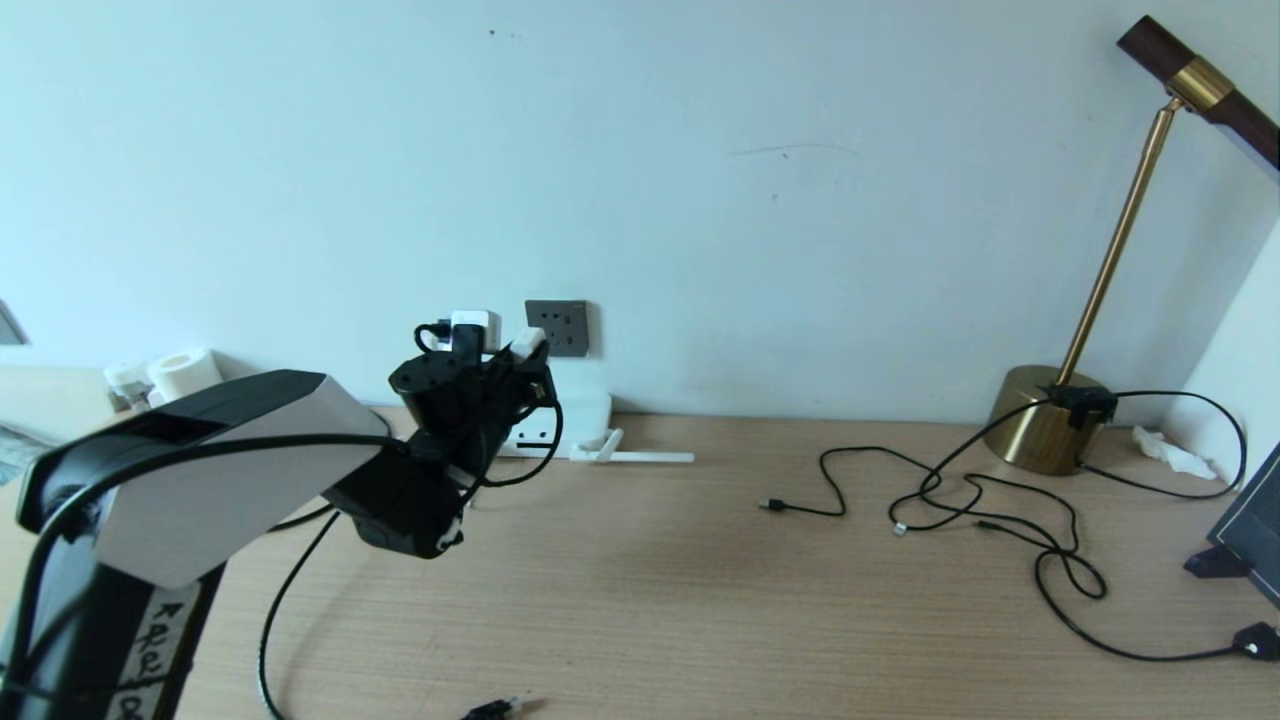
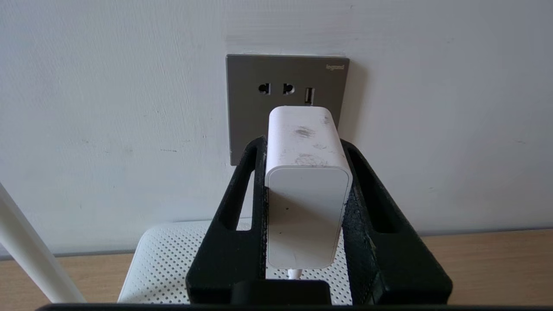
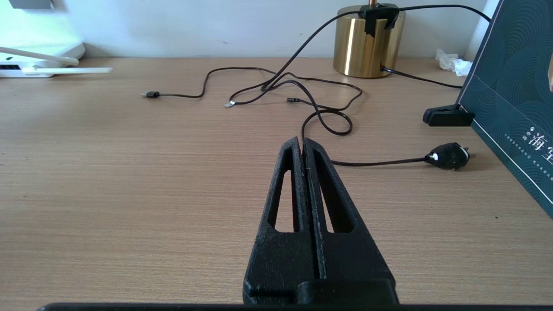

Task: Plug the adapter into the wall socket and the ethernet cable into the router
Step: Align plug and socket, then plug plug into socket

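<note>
The adapter (image 2: 307, 190) was clamped between the left gripper (image 2: 302, 151) fingers, its far end just short of the wall socket (image 2: 250, 112), presumably for a straight push-in. The router (image 2: 164, 259) lay below the fingers. The right gripper (image 3: 303, 144) was parked w/ fingers pressed together, nothing held.
</note>
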Motion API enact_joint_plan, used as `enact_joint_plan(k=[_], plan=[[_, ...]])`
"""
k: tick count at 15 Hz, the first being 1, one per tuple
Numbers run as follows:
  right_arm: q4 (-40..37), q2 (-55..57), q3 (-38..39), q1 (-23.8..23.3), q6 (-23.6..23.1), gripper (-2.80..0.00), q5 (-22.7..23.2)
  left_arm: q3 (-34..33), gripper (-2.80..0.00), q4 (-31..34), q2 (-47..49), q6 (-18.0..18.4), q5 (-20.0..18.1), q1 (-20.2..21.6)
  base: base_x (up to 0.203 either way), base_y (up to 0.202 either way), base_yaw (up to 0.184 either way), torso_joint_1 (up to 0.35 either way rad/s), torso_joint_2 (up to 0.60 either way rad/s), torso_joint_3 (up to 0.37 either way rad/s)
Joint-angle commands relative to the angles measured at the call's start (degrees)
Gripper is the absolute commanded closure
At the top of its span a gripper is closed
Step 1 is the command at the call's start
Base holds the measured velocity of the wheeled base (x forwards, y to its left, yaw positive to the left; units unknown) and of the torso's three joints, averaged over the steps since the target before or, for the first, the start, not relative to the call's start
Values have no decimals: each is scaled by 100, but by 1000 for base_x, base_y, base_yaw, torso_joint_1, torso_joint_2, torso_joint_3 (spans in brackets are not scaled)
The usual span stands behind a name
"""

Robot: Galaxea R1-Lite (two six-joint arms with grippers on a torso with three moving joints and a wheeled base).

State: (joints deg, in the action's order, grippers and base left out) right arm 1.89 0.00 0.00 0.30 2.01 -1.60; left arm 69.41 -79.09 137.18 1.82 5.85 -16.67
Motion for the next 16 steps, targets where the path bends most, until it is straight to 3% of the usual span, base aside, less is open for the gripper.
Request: enact_joint_plan(k=[1,16], plan=[[4,0,53,5,1,0,2,325,0,59,162,3,-12,68,0,0,0,0,0,0],[4,0,53,5,1,0,-7,1481,0,699,695,3,-58,129,0,0,0,0,0,0]])
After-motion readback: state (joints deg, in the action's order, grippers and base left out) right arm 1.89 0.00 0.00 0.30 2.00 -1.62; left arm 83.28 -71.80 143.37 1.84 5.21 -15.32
